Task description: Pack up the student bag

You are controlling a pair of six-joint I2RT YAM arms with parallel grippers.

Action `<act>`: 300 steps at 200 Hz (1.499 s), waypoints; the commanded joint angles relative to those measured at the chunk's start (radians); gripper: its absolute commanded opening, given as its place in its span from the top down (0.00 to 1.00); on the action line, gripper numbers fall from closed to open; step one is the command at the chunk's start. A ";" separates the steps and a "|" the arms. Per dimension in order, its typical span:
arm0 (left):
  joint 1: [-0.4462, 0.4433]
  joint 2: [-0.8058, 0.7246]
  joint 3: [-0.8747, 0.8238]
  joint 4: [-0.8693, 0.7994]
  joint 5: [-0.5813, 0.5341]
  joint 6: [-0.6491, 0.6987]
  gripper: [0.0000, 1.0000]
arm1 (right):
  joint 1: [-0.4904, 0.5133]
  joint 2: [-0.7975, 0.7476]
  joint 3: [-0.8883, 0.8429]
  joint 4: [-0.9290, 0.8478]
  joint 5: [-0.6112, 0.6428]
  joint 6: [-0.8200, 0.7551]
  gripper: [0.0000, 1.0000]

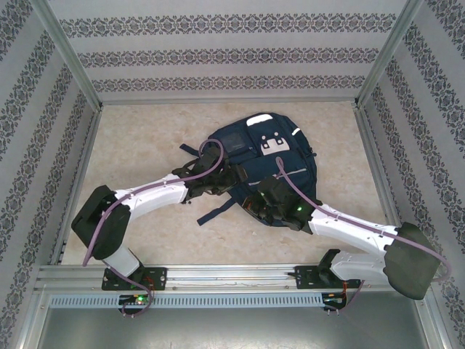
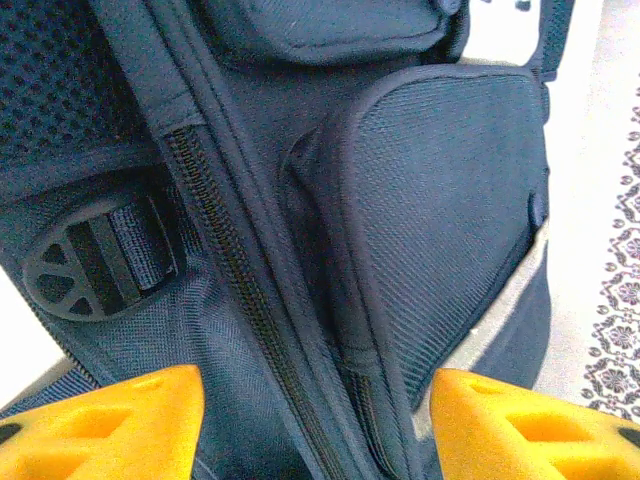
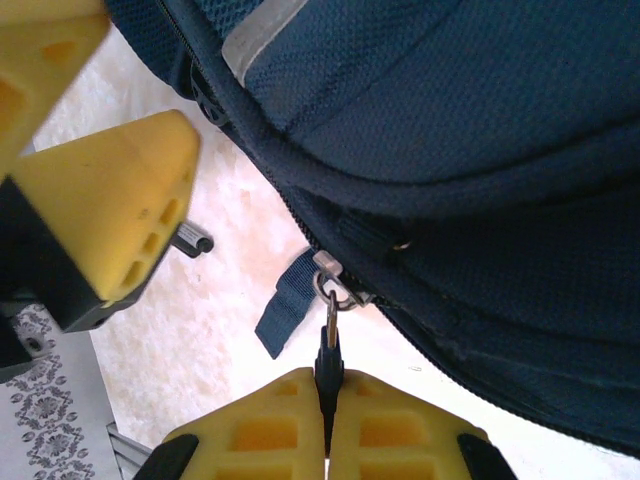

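Currently the bag [image 1: 265,156] lies flat on the table [image 1: 145,145], just past centre toward 1 o'clock in the top view, with its white patch [image 1: 273,143] facing up. Straps trail from its edge at 9 and 7 o'clock.

Left gripper [image 1: 235,174]: stationed at the bag's 8 o'clock edge. In the left wrist view its two yellow fingers [image 2: 110,425] stand apart, one at 7 o'clock and one at 5 o'clock of the frame, and the bag's zip track [image 2: 235,270] runs between them. Whether the fingers touch the fabric cannot be determined. A round black buckle [image 2: 85,265] with webbing sits at 9 o'clock of that track, and a ribbed pocket [image 2: 450,220] at 3 o'clock.

Right gripper [image 1: 260,203]: stationed at the bag's 6 o'clock edge. In the right wrist view its fingers are pressed together on the black zip pull [image 3: 327,358], which hangs from a metal ring [image 3: 335,295] at the bag's seam. A short navy tab [image 3: 285,315] projects from the seam at 8 o'clock of the ring.
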 commanded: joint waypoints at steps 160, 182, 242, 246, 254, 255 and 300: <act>0.056 0.027 -0.010 0.092 -0.003 0.054 1.00 | -0.193 -0.258 -0.220 -0.296 0.178 0.317 1.00; 0.065 0.018 -0.001 0.062 0.000 0.073 1.00 | -0.231 -0.309 -0.241 -0.311 0.147 0.289 1.00; 0.075 0.002 0.006 0.067 0.001 0.044 1.00 | -0.229 -0.308 -0.149 -0.589 0.213 0.152 1.00; 0.077 0.004 0.010 0.065 0.004 0.045 1.00 | -0.233 -0.315 -0.159 -0.591 0.223 0.155 1.00; 0.086 0.009 0.022 0.057 0.015 0.050 1.00 | -0.244 -0.329 -0.179 -0.580 0.242 0.144 1.00; 0.087 0.010 0.023 0.056 0.017 0.051 1.00 | -0.245 -0.331 -0.181 -0.580 0.244 0.141 1.00; 0.103 0.009 0.065 0.007 0.064 0.052 1.00 | -0.285 -0.323 -0.123 -0.450 0.117 -0.133 0.95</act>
